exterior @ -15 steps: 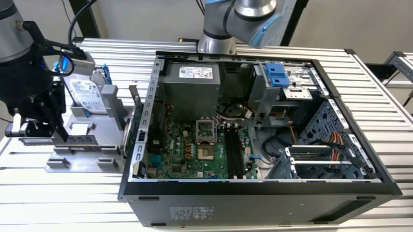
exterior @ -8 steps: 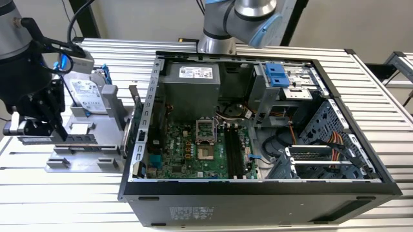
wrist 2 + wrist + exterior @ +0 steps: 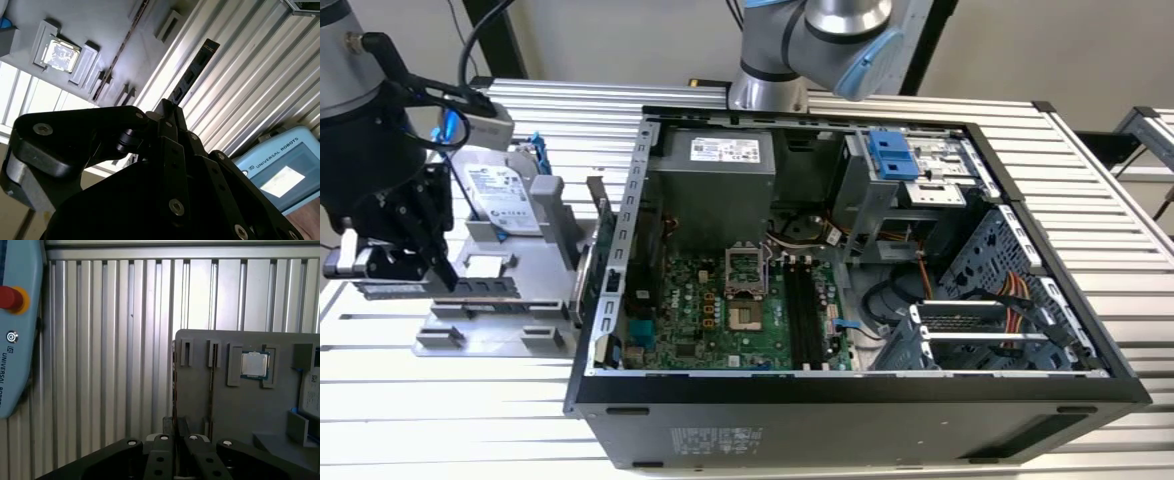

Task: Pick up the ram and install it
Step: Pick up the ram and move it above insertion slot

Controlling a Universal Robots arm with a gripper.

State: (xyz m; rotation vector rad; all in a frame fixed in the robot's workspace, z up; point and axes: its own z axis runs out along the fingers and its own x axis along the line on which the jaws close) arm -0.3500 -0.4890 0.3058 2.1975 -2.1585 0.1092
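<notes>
My gripper (image 3: 424,272) hangs at the exterior view's left, over the near end of a grey parts holder (image 3: 494,335). Its black fingers are shut on the ram (image 3: 192,72), a thin dark stick with black chips. In the second wrist view the ram juts out from the fingertips (image 3: 172,107) over the ribbed table. The first wrist view sees the ram (image 3: 174,385) edge-on, running along the holder's (image 3: 240,405) edge out from the gripper (image 3: 175,432). The open computer case (image 3: 854,390) lies at the exterior view's right, with long black memory slots (image 3: 803,310) on its green motherboard.
On the holder stand a silver-labelled hard drive (image 3: 500,200) in a blue frame and a square processor chip (image 3: 255,365). Another thin board sits in a holder slot (image 3: 211,390). A pale blue pendant (image 3: 15,330) with a red button lies on the ribbed metal table.
</notes>
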